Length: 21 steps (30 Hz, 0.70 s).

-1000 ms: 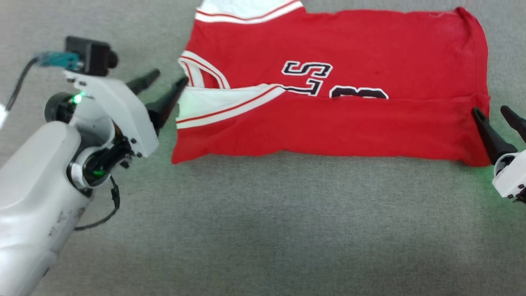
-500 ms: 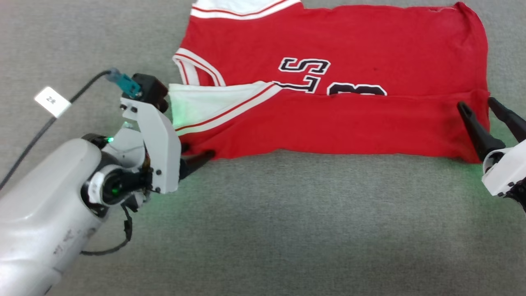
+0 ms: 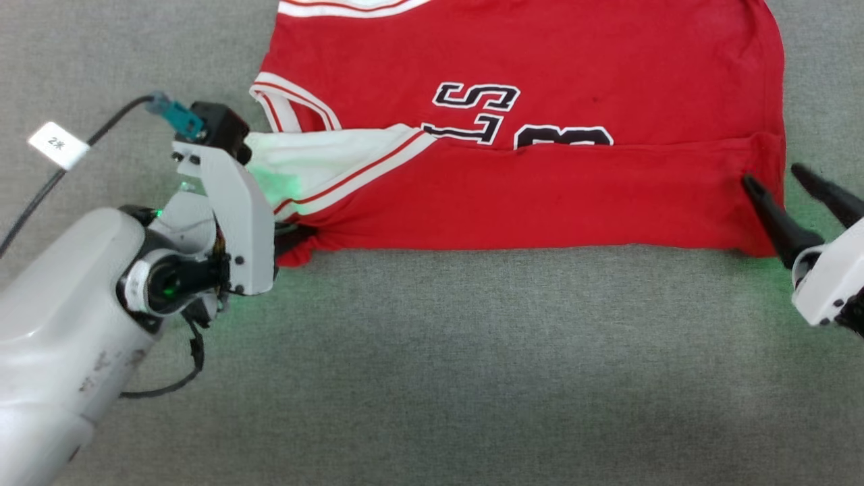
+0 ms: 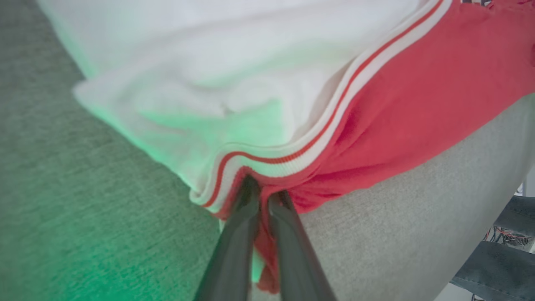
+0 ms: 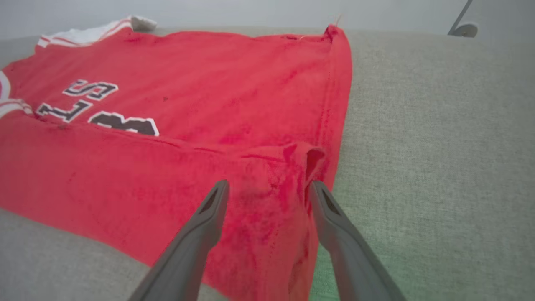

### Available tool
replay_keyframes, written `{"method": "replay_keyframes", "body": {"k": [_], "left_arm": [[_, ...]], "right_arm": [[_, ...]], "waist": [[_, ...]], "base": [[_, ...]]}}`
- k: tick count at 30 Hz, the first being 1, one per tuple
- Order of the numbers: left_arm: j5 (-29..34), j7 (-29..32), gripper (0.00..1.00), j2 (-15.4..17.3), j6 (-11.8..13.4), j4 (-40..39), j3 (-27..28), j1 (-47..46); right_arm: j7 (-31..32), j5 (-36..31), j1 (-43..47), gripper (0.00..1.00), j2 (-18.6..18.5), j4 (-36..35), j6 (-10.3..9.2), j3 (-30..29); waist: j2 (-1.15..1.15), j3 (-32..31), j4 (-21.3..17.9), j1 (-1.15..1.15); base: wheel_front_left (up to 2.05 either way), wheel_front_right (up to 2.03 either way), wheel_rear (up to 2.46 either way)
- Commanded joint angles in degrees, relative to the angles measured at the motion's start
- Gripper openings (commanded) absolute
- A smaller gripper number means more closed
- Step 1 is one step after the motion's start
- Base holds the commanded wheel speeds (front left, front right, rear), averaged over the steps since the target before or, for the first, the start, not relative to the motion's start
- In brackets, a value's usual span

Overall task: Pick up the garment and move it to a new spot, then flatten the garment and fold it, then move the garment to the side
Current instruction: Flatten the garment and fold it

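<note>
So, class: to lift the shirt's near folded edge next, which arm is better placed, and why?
Left, I'd judge. The left fingers are shut on a near corner of the garment, beside the white sleeve. The right fingers stand open astride the opposite corner, gripping nothing yet.

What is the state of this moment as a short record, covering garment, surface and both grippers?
item: garment, red, spread flat, near side folded over its lettering
under: grey surface
left: left gripper shut on the garment's near left corner
right: right gripper open, fingers astride the near right corner
</note>
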Motion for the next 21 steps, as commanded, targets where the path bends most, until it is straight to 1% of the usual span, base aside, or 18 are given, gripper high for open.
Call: {"method": "replay_keyframes", "body": {"k": [1,5,9,12,16,17,18,21], "left_arm": [[0.1,0.5,0.00,-3.1,-0.3,1.8,-3.1,3.7],[0.3,-0.2,0.00,-4.0,-1.2,1.9,-3.3,3.6],[0.7,-0.7,0.00,-4.8,-1.9,0.9,-3.7,3.2],[1.1,-1.2,0.00,-5.4,-2.1,0.3,-3.8,2.8],[1.2,-2.2,0.00,-6.7,-2.4,-0.1,-3.7,2.6],[1.3,-2.4,0.00,-6.9,-2.5,0.0,-3.6,2.5],[1.4,-2.7,0.00,-7.1,-2.6,0.2,-3.6,2.5],[1.6,-3.8,0.00,-7.3,-2.9,0.5,-3.6,3.2]], "right_arm": [[1.9,0.1,0.0,1.00,-1.1,-0.5,-0.04,1.0],[10.8,1.3,-0.3,1.00,-4.9,-2.2,-0.04,4.2],[18.6,1.3,-2.1,1.00,-7.8,-3.3,-0.04,5.0],[23.0,-0.1,-3.3,1.00,-8.0,-2.2,-0.04,5.0],[27.6,-1.6,-4.0,1.00,-6.4,1.1,-0.04,5.5],[28.2,-2.0,-3.8,0.43,-6.0,1.8,-0.04,5.6],[28.4,-2.2,-3.7,0.00,-5.6,2.1,-0.04,5.9],[28.3,-1.6,-2.3,0.00,-4.5,2.6,-0.04,5.7]], "waist": [[0.00,0.0,0.1,0.00],[0.00,0.0,0.4,0.00],[0.00,0.4,1.1,0.00],[0.00,1.1,1.6,0.00],[0.00,1.7,2.4,0.00],[0.00,1.8,2.6,0.00],[0.00,1.8,2.8,0.00],[0.00,1.1,3.2,0.00]], "base": [[0.00,0.00,0.00],[0.00,0.00,0.00],[0.00,0.00,0.00],[0.00,0.00,0.00],[0.00,0.00,0.00],[0.00,0.00,0.00],[0.00,0.00,0.00],[0.00,0.00,0.00]]}}
